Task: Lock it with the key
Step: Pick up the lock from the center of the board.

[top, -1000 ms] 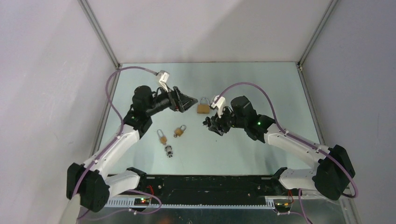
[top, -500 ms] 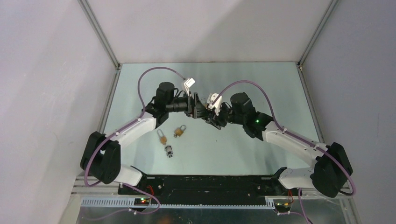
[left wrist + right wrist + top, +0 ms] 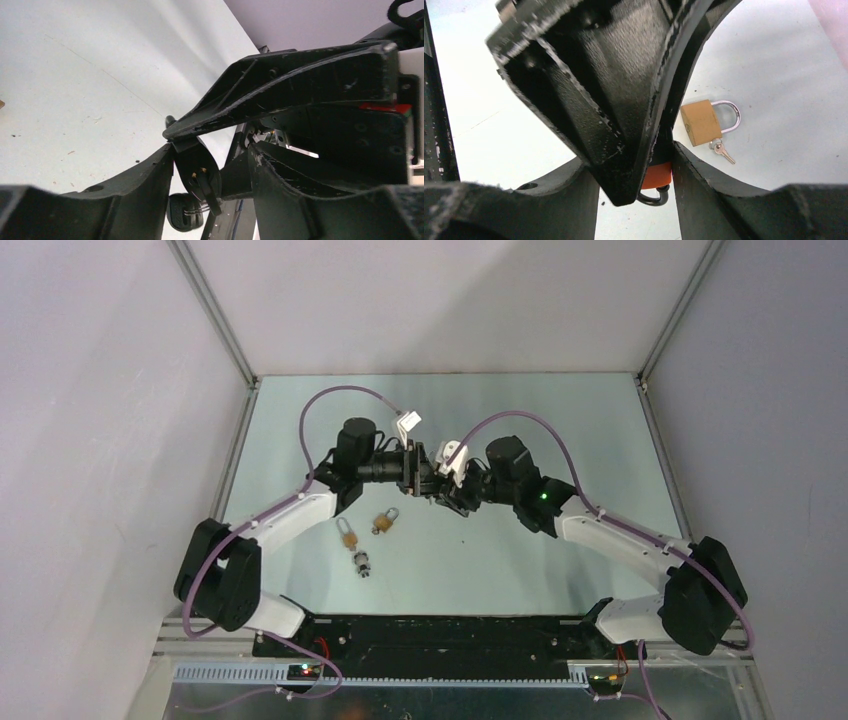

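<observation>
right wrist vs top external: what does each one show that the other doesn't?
Right wrist only: the brass padlock lying on the table with a small key at its base, and an orange piece between that camera's own fingers. Top external only: two small padlocks and a small grey toy figure lying near the left arm. Both: the left gripper and right gripper meeting tip to tip over the table.
</observation>
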`<state>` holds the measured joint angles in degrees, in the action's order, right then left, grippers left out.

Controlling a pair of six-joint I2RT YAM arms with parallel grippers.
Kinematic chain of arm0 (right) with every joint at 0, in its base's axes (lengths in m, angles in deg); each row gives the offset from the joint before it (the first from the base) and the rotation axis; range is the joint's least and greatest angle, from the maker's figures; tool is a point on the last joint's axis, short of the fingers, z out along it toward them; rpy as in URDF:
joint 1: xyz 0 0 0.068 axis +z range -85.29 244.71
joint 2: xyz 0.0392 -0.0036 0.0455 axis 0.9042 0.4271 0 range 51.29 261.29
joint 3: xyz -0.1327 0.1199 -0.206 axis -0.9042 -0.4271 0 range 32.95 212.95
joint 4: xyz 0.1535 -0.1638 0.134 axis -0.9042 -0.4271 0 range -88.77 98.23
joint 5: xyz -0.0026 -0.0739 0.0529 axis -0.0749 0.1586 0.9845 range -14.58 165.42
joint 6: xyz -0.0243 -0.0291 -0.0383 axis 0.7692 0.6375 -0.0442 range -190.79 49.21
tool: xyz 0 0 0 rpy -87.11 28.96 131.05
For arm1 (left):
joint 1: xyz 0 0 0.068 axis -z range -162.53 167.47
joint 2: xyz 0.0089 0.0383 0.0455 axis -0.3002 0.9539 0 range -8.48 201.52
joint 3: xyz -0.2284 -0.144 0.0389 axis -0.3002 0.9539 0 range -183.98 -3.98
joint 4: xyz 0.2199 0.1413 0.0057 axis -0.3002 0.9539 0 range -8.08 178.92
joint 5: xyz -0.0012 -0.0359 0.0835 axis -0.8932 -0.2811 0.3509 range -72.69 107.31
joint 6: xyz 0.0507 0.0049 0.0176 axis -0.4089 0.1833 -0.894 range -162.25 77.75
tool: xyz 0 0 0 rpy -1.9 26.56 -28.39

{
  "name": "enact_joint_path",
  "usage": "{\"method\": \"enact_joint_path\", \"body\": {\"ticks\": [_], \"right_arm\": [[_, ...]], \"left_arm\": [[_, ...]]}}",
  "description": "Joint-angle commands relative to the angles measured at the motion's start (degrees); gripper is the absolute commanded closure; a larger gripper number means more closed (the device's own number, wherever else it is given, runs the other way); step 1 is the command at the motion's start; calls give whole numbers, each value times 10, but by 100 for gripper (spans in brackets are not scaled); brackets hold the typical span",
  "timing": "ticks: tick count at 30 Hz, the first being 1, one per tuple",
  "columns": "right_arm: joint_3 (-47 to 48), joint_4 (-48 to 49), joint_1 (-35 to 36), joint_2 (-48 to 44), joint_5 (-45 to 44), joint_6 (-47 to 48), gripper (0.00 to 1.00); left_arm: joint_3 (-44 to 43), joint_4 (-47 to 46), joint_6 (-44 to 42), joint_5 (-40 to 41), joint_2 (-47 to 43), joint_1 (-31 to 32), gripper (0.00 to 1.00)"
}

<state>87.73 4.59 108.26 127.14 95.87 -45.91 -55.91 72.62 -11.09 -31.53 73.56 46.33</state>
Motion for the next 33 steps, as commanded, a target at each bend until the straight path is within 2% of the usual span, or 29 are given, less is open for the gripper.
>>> {"method": "enact_joint_path", "body": {"ticks": [1,7,9,10,12,13,15,17,18,20,23,27,30,33], "right_arm": [[41,50,3,0,4,-7,100],[41,57,8,4,-12,-12,100],[41,64,7,8,-22,-25,100],[41,70,6,9,-28,-31,100],[40,79,3,13,-34,-54,98],[40,82,-1,13,-35,-73,97],[40,84,-8,13,-36,-102,91],[40,74,-14,8,-40,-134,72],[40,62,-17,5,-41,-151,55],[22,61,-24,-8,-30,-173,41],[-32,104,-49,-47,9,-240,34],[-46,144,-83,-104,66,-412,31],[-47,131,-89,-138,30,-449,31],[-48,87,-110,-162,-13,-535,32]], "left_arm": [[11,1,-25,-18,6,6,43],[-3,37,-47,-14,17,6,58],[-10,47,-52,-17,20,6,70],[-14,50,-55,-19,22,6,81],[-20,57,-59,-19,23,6,97],[-21,58,-60,-16,21,5,99],[-27,59,-56,-4,17,4,100],[-36,59,-45,9,14,-3,100],[-41,59,-37,14,13,-6,100],[-46,57,-36,24,7,-15,100],[-49,51,-39,42,-3,-28,100],[-44,41,-46,72,-38,-33,100],[-37,29,-44,91,-56,-34,100],[-30,27,-35,104,-88,-34,100]]}}
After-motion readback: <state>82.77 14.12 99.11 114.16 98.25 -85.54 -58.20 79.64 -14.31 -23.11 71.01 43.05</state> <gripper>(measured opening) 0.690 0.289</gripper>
